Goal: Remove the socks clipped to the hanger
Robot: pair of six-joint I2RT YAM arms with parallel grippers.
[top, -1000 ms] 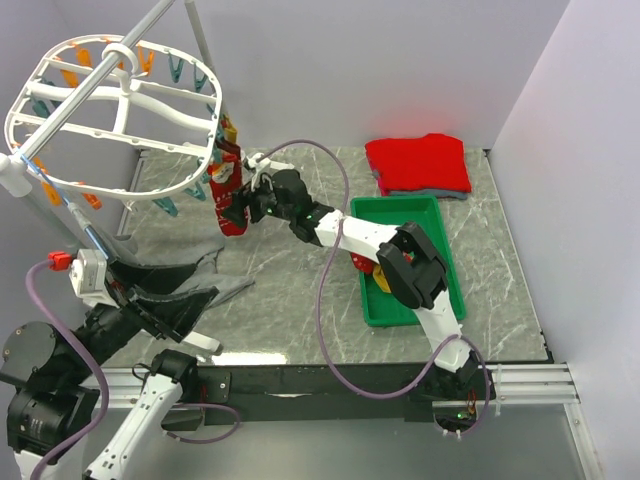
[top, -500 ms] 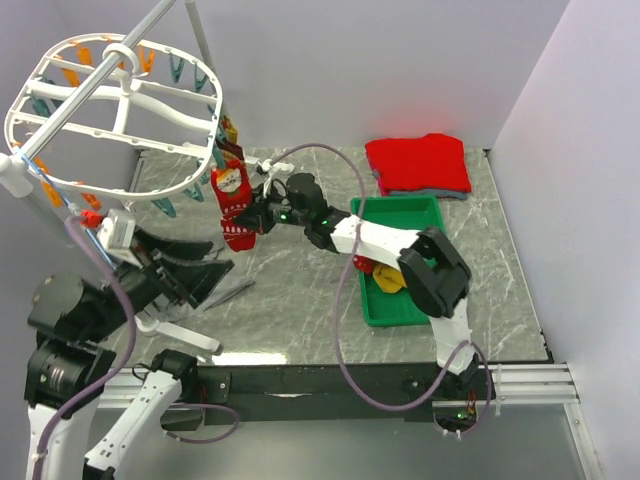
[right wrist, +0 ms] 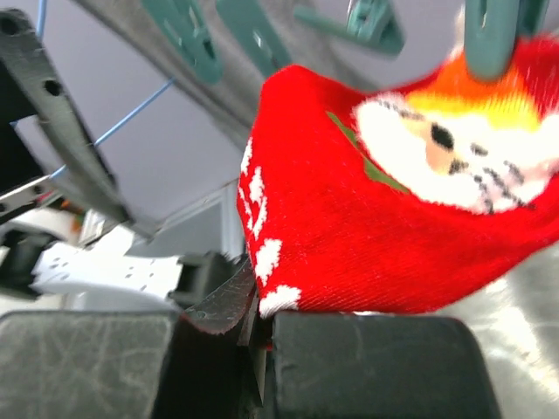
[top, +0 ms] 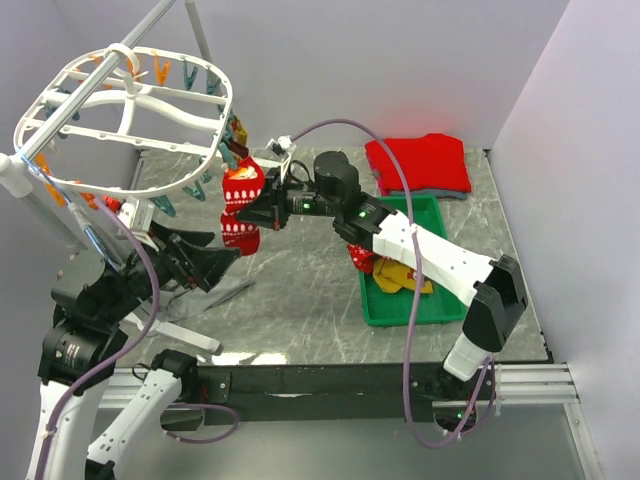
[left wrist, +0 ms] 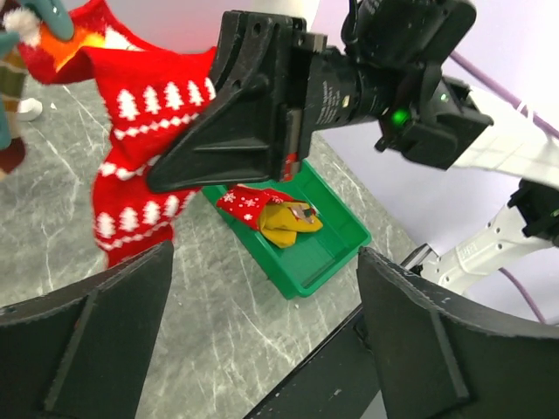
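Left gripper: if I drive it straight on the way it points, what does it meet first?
Probably the red sock, or the right gripper clamped on it; both sit ahead of the open left gripper. Depth leaves the order unclear.

No text, label or number can be read anywhere

The hanger (top: 225, 118) hangs over the far-left corner, a sock (top: 241, 205) off its right rim; the tray (top: 395, 305) sits near the right edge (socks (top: 395, 275) inside), the garment (top: 418, 162) behind it.
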